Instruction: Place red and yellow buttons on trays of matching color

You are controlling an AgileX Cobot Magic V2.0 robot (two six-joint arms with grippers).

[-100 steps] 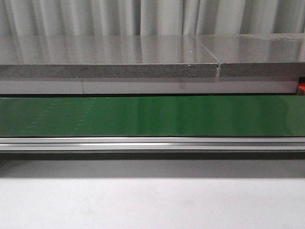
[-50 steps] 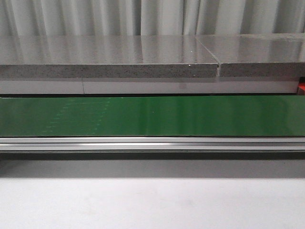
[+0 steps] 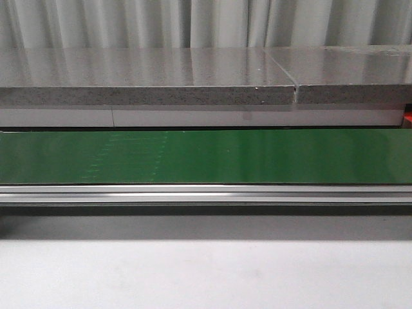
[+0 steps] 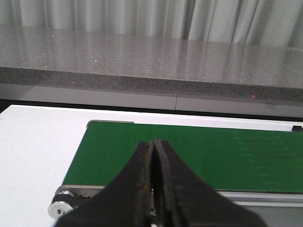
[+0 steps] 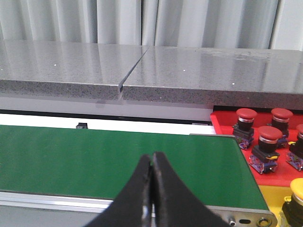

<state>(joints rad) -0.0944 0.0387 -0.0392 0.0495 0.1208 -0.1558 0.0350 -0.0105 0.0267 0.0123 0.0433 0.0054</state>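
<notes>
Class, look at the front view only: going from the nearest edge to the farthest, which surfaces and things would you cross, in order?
White table → metal rail → green belt → white strip → grey stone counter → pale curtain.

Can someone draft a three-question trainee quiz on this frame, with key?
1. True or false: a button lies on the green belt.
2. The red buttons sit on which tray? A) red tray B) yellow tray C) the belt
3. Fill in: the left end effector and right end effector each have their jaws ____.

Key: 1 false; 2 A; 3 shut, with nothing between them.
</notes>
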